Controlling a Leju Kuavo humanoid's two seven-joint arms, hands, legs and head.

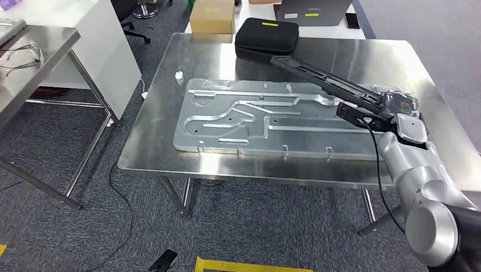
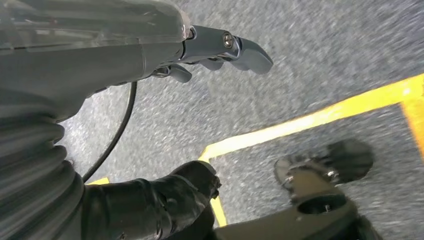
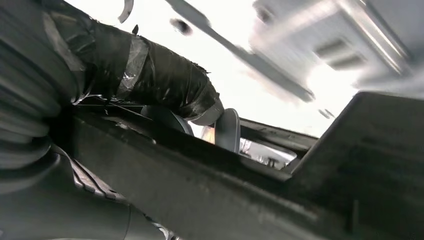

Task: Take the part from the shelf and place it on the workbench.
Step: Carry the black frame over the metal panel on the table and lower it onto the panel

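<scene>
Listing left to right across the head view:

Side table (image 1: 34,51): stainless, at the far left, well apart from the work area.

Workbench (image 1: 153,141): stainless top, central. A small white object (image 1: 179,74) lies near its left rear.

Aluminium plate (image 1: 249,122): large, machined with channels, laid flat across the bench middle, long axis running left to right.

Black case (image 1: 266,37): zipped, at the rear edge of the bench; a cardboard box (image 1: 212,16) stands just behind it to the left.

Part (image 1: 326,82): long, flat, black bar. Its long axis runs diagonally, the far end near the black case, the near end at the right hand. It is carried above the plate's right portion and tilted; contact with the plate cannot be told.

Right hand (image 1: 391,107): closed around the near end of the part, over the right side of the bench. The grip is confirmed in the right wrist view, where the right hand (image 3: 150,90) is wrapped over the bar (image 3: 210,185).

Left hand (image 2: 220,50): hung over the grey floor beside yellow tape (image 2: 300,122); fingers apart, nothing held.

Judgement: the part extends away and leftward from the holding hand, so lowering is best judged along that diagonal, the free end being brought level first.
</scene>
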